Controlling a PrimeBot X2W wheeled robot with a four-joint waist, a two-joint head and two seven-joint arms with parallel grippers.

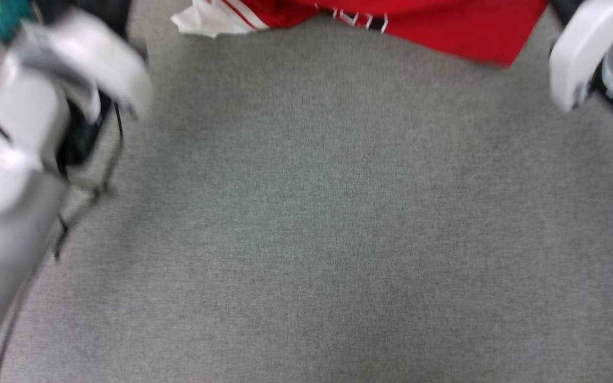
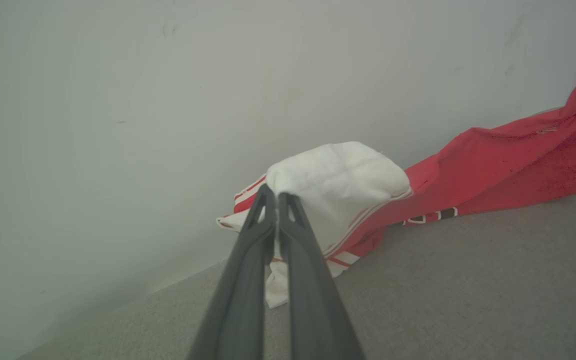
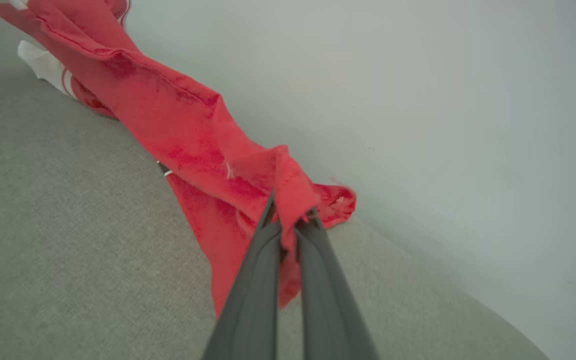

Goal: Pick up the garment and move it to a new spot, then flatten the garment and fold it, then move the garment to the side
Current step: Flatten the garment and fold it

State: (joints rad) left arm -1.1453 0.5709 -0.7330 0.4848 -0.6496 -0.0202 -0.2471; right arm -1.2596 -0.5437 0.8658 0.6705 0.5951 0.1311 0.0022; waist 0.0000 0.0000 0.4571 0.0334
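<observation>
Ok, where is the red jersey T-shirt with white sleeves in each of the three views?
Head view: red jersey T-shirt along the top edge, from left of centre to the right.
Left wrist view: centre to right edge, its white striped sleeve clamped in the left pincer.
Right wrist view: upper left down to centre, red edge clamped in the right pincer.
Shared landmark: the white striped sleeve.

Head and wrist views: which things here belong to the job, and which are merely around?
Job: the garment; left gripper, shut on its white sleeve; right gripper, shut on its red edge.
Merely around: grey fabric surface; pale wall.
</observation>
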